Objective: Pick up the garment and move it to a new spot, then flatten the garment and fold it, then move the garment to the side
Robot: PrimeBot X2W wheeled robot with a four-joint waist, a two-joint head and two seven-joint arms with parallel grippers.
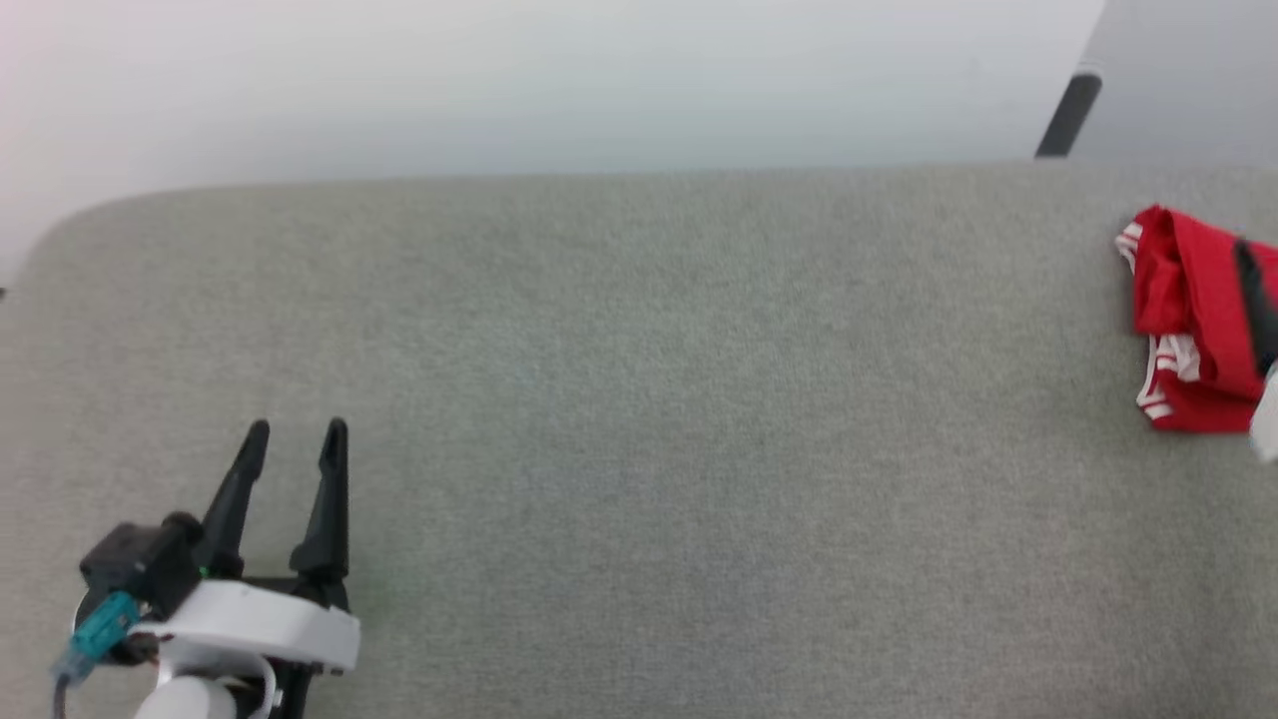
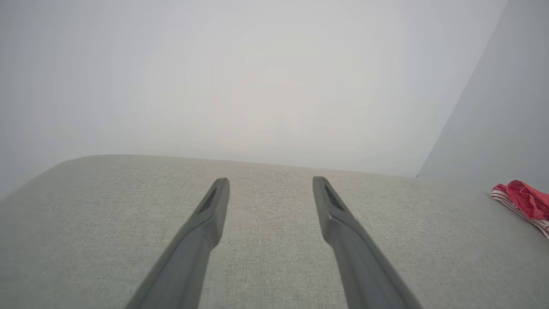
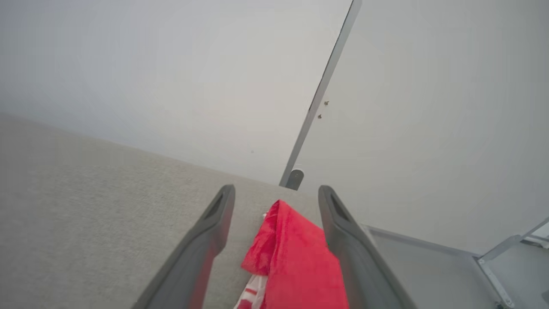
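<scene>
The garment (image 1: 1188,310) lies bunched in a folded red heap with red-striped white trim at the far right edge of the grey fabric table (image 1: 639,399). In the left wrist view the garment (image 2: 525,199) is far off to the right. My right gripper (image 3: 276,189) stands open high above the garment (image 3: 291,257), which rests on the table. One of its dark fingers (image 1: 1256,300) crosses the red cloth. My left gripper (image 1: 298,427) is open and empty high over the table's front left, and its fingers (image 2: 210,214) point at bare fabric.
A pale wall runs behind the table's far edge. A dark post (image 1: 1068,115) stands behind the far right corner. Beyond the table's right edge a grey metal frame (image 3: 493,266) shows. The table's rounded far left corner (image 1: 70,225) lies well beyond the left arm.
</scene>
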